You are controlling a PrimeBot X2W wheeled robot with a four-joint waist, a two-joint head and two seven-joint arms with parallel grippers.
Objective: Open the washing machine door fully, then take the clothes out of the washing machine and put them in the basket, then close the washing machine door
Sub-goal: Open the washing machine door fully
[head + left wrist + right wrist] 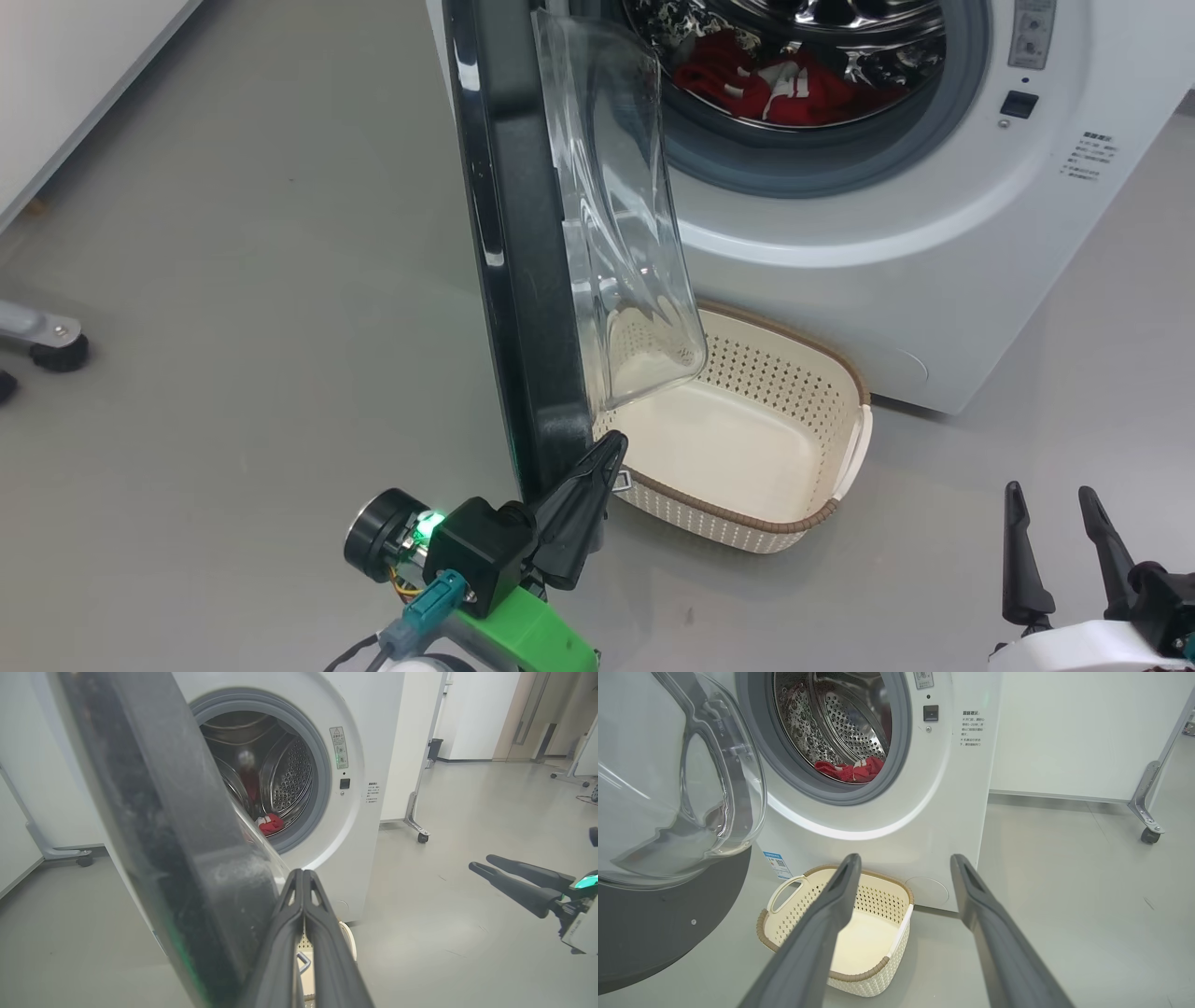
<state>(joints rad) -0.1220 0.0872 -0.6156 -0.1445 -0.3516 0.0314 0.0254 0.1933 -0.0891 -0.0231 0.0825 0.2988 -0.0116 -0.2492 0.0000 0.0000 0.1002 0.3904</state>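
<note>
The washing machine [934,243] stands with its door [523,280] swung out, seen edge-on, its glass bowl [616,215] facing the drum. The red clothes [784,84] lie inside the drum, also seen in the wrist views [270,823] [850,770]. The cream basket [845,504] sits on the floor below the opening, holding nothing. My left gripper [611,448] is shut with nothing in it, its tips against the inner side of the door's lower edge [187,882]. My right gripper [1055,499] hangs open low at the right, short of the basket [859,977].
Grey floor spreads to the left and right of the washer. A wheeled frame foot [56,350] stands at the far left. A white panel on a castor leg [1150,833] stands right of the washer. The open door overhangs the basket's left end.
</note>
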